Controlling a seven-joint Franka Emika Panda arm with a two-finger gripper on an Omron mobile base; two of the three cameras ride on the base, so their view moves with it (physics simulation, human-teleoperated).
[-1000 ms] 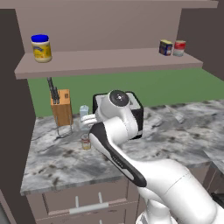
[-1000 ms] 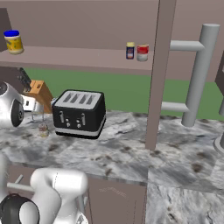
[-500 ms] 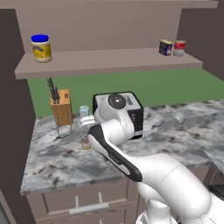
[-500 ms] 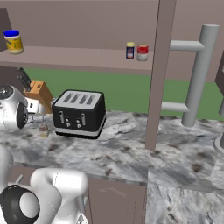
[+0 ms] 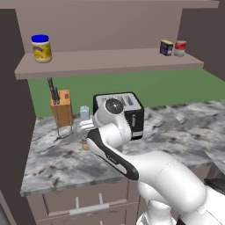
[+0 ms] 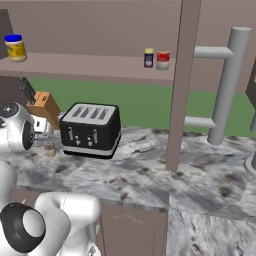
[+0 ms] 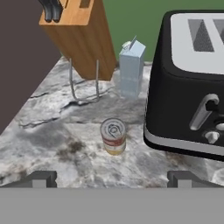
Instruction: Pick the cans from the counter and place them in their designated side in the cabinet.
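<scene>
The short round tin with a tan-and-red label (image 7: 113, 136) stands upright on the grey-and-white marbled worktop (image 7: 65, 131), just left of the black four-slot toaster (image 7: 192, 78) and nearer than the pale blue carton (image 7: 131, 70) and the wooden knife block (image 7: 78, 35). The hand (image 7: 111, 178) hovers just short of it, fingers (image 7: 41, 178) spread wide and grasping nothing. Against the picture half a second back, the arm has leaned a little further left toward the tin. The boxy dark-blue tin with a yellow label (image 5: 166, 47) sits on the mauve-brown cabinet shelf (image 5: 110, 61) at its right end, beside a red-and-white can (image 5: 180, 47); a yellow jar with a blue lid (image 5: 41, 48) stands far left. No label writing is legible.
</scene>
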